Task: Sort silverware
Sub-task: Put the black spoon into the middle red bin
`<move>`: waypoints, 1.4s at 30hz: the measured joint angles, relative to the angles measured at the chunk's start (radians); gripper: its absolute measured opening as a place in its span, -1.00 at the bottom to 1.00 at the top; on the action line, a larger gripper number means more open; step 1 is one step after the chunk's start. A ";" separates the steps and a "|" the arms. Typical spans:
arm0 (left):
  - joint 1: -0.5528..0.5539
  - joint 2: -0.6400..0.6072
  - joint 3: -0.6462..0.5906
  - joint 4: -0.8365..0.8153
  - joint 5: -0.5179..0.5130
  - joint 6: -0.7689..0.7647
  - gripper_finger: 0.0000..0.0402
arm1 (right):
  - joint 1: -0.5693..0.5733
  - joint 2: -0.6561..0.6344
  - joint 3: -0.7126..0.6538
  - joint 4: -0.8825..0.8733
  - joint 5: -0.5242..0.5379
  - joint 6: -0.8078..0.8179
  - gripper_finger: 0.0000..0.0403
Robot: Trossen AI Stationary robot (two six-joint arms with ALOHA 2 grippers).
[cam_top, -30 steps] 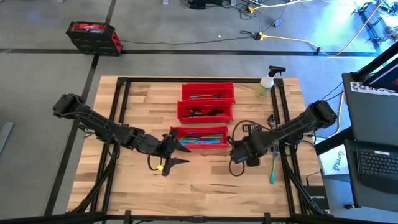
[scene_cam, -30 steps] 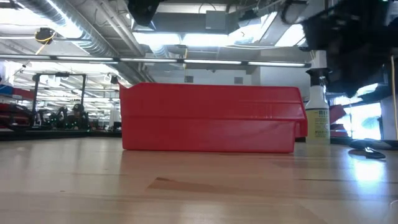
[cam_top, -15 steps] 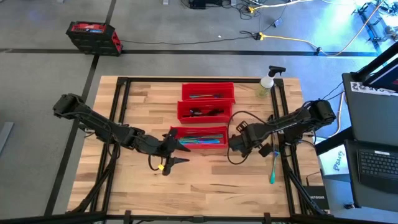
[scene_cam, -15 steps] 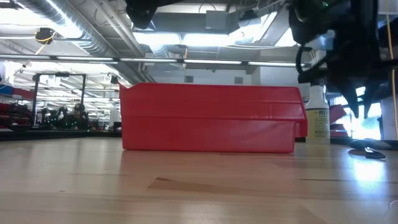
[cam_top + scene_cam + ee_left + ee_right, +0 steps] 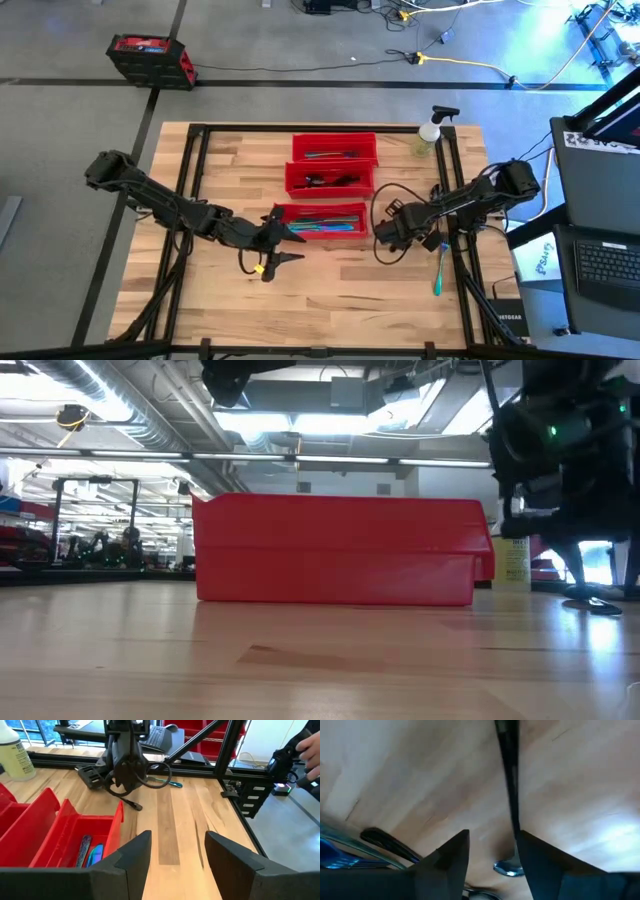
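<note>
Nearest the front edge of the wooden table [image 5: 320, 300], the left gripper [image 5: 292, 249] hangs just in front of the closest of three red bins [image 5: 320, 221]. Its arm reaches in from the left side, elbow folded low, forearm running along the table toward the middle. The left wrist view shows its two dark fingers [image 5: 134, 857] spread apart with bare wood between them — nothing is held. Past them, inside that bin, lie several iridescent blue-purple pieces of silverware [image 5: 92, 854].

On the other side of the same bin, the right gripper [image 5: 392, 228] is held low over the tabletop, its arm stretched in from the right edge with the wrist bent downward and a black cable looping around it. In the right wrist view its fingers [image 5: 451, 857] stand parted, with a slim dark utensil [image 5: 509, 785] lying on the wood between them, its rounded end [image 5: 506, 867] near the fingertips; whether the fingers touch it cannot be told. More blue-tinted pieces show at the edge of that view [image 5: 342, 854].

A teal-handled piece [image 5: 439, 268] lies on the table beside the right frame rail.

Farther back, the middle bin [image 5: 329, 180] holds dark pieces and the far bin [image 5: 334, 149] a few slim ones. A spray bottle [image 5: 430, 134] stands at the far right corner.
</note>
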 joint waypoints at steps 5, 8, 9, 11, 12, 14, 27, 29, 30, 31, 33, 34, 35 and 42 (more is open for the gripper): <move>0.000 0.000 0.000 0.000 -0.001 -0.020 -0.14 | 0.001 0.000 -0.061 0.076 0.043 -0.004 -0.40; 0.000 0.000 0.000 -0.001 -0.004 -0.031 -0.14 | 0.002 -0.003 -0.068 0.087 0.043 -0.012 -0.47; 0.000 0.000 0.000 -0.006 -0.004 -0.035 -0.14 | 0.002 -0.003 -0.069 0.089 0.043 -0.022 -0.50; 0.000 0.000 0.000 -0.008 -0.008 -0.042 -0.14 | 0.002 -0.003 -0.069 0.089 0.044 -0.030 -0.54; 0.000 0.000 0.000 -0.009 -0.016 -0.044 -0.14 | 0.002 -0.003 -0.069 0.088 0.044 -0.033 -0.57; 0.000 0.000 0.000 -0.011 -0.022 -0.045 -0.14 | 0.002 -0.003 -0.069 0.087 0.047 -0.033 -0.63; 0.000 0.000 0.000 -0.012 -0.065 -0.110 -0.14 | 0.003 -0.021 0.101 -0.101 0.014 0.264 -0.98; 0.000 0.000 0.000 -0.011 -0.072 -0.109 -0.14 | 0.016 -0.043 0.161 -0.153 -0.021 0.320 -0.99; 0.000 0.000 0.000 -0.010 -0.073 -0.109 -0.14 | 0.025 -0.051 0.192 -0.199 -0.039 0.346 -0.99; 0.000 0.000 0.000 -0.009 -0.074 -0.109 -0.14 | 0.036 -0.058 0.225 -0.239 -0.057 0.371 -0.99; 0.004 0.001 0.000 0.001 -0.078 -0.114 -0.14 | 0.059 -0.070 0.301 -0.285 -0.072 0.435 -0.99; 0.006 0.001 0.000 0.015 -0.079 -0.127 -0.14 | 0.069 -0.076 0.339 -0.307 -0.073 0.469 -0.99; 0.010 0.001 0.000 0.026 -0.080 -0.143 -0.14 | 0.080 -0.078 0.379 -0.332 -0.073 0.503 -0.99; 0.067 0.001 0.000 0.013 -0.161 -0.435 -0.14 | 0.162 -0.075 0.640 -0.384 0.089 0.698 -1.00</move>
